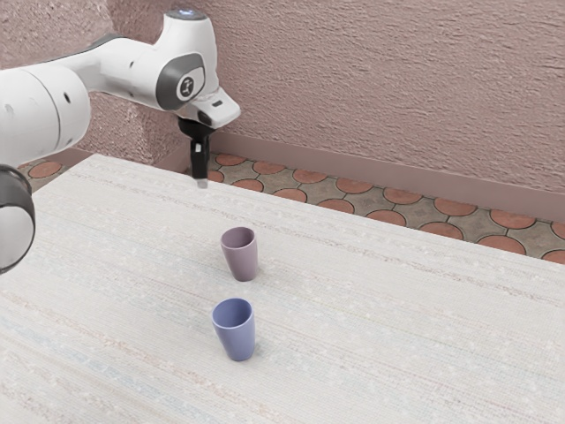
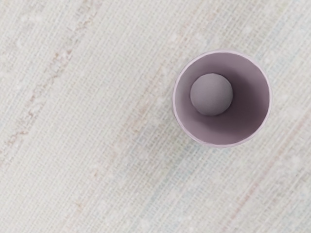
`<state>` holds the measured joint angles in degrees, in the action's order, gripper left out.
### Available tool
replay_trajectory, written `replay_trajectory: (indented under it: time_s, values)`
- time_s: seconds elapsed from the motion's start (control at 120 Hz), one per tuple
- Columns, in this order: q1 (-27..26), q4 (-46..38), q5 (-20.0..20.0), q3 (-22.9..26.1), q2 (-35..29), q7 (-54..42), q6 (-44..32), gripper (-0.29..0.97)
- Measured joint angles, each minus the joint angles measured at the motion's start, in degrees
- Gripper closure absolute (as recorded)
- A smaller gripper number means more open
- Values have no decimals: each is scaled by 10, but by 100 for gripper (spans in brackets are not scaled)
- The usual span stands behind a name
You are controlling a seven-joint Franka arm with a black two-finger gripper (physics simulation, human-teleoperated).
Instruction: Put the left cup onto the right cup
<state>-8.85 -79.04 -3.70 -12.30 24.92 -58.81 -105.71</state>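
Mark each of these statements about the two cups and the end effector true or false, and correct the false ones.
1. The mauve cup and the blue cup both stand upright on the table. True.
2. The blue cup sits on top of the mauve cup. False: they stand apart, each on the table.
3. The end effector holds the mauve cup. False: it hangs above the table with nothing in it.
4. The mauve cup is empty. True: the wrist view looks down to its bare bottom.
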Motion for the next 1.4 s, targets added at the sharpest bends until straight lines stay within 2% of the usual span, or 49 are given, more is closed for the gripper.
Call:
replay_trajectory:
  time_s: [0.625,1.033,1.233,1.4]
  values:
    - [-22,5,35,0,86,-42,-52,0]
    - [-18,3,41,0,117,-53,-72,0]
    - [-19,2,45,1,127,-57,-80,12]
    - [-19,-2,48,1,131,-58,-84,32]
